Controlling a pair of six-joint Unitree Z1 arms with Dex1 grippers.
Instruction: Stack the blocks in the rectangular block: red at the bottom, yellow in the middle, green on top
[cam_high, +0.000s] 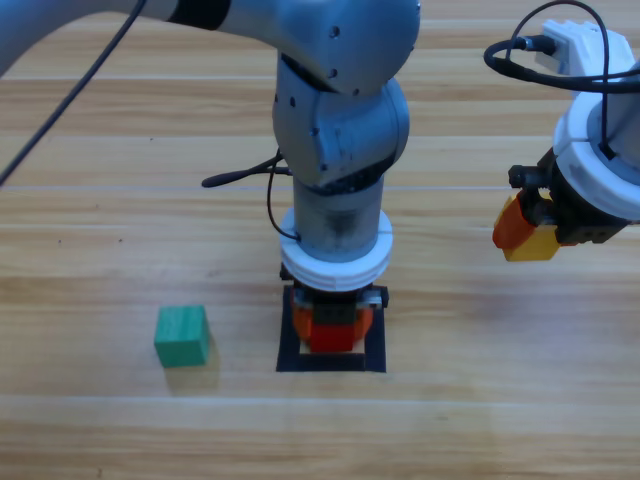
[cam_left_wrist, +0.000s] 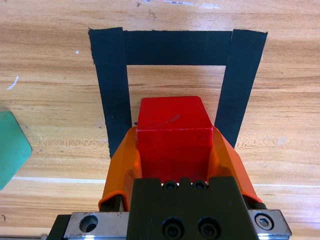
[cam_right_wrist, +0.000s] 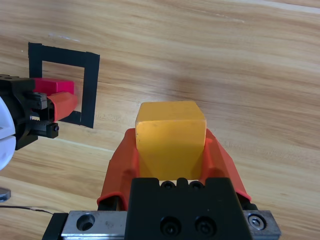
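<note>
Left gripper (cam_left_wrist: 172, 150), on my grey arm reaching down at the middle of the wooden worktop (cam_high: 100, 200), has its orange jaws clamped on the small plain red cube (cam_left_wrist: 172, 127), held within the flat black tape outline of a near-square rectangle (cam_left_wrist: 177, 47). Right gripper (cam_right_wrist: 170, 150), raised near the worktop's right edge and well apart from the outline, is clamped on the small plain yellow cube (cam_right_wrist: 170, 135). Left of the outline, the small plain teal-green cube (cam_high: 182, 335) rests alone on bare wood.
</note>
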